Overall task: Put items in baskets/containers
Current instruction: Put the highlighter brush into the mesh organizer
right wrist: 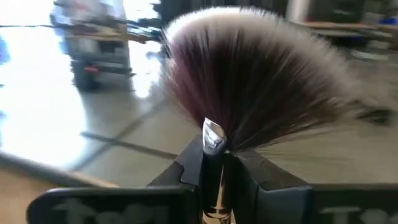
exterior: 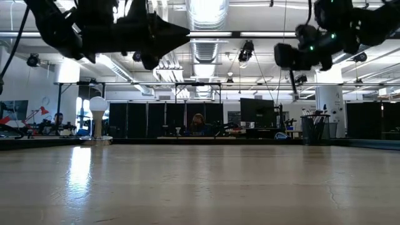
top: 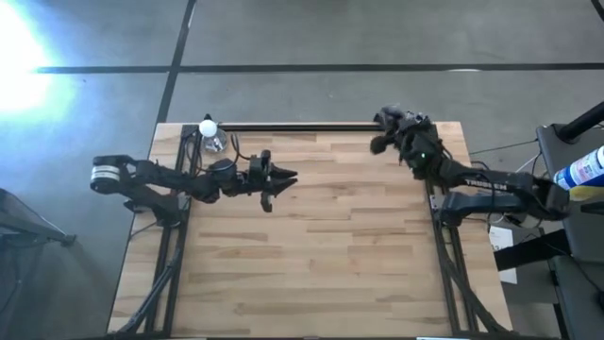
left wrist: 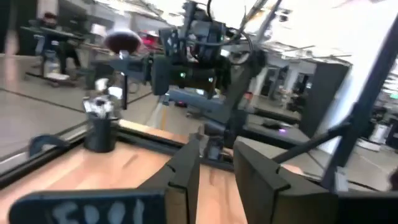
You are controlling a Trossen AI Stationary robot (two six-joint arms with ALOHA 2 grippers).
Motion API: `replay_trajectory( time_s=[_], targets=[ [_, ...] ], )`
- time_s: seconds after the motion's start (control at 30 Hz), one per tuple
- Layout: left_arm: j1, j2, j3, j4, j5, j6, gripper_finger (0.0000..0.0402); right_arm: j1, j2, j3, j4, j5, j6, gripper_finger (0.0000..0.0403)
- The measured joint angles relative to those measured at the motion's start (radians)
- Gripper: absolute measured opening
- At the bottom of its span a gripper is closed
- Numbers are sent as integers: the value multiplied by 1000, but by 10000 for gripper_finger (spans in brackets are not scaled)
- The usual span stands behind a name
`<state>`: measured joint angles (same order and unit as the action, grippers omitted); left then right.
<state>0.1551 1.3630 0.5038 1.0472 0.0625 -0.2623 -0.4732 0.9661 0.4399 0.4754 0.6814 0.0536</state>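
The fluffy dark brush (right wrist: 261,74) stands upright with its head up, held by my right gripper (right wrist: 214,163) above the table's far right corner (top: 451,127). Its head (left wrist: 121,40) is high above the table and its thin handle (exterior: 292,81) hangs down. The black cup (left wrist: 99,134) stands on the table just beyond it, with several thin pale-tipped brushes (left wrist: 102,107) upright inside; the cup (exterior: 315,130) also shows in the low view. My left gripper (top: 281,181) hovers open over the table's left half, holding nothing. My right gripper pinches the fluffy brush between its two fingers at the silver ferrule (right wrist: 213,138), just below the head. The fingers (left wrist: 152,68) come in level and lie across the handle. The brush is lifted clear and upright, head above the fingers and handle hanging below.
A white bulb-shaped lamp (top: 208,128) stands at the far left corner. A dark rail (top: 302,126) runs along the far edge. The wooden top (top: 321,255) stretches bare between the arms and toward the near edge. People sit at desks in the room behind (exterior: 199,122).
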Motion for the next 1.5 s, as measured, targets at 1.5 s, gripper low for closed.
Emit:
replay_trajectory(
  time_s=[1.5],
  targets=[
    [22,-60,-105,35,-12,-1,91,-395,487,-53,307,97,3,122]
  ],
)
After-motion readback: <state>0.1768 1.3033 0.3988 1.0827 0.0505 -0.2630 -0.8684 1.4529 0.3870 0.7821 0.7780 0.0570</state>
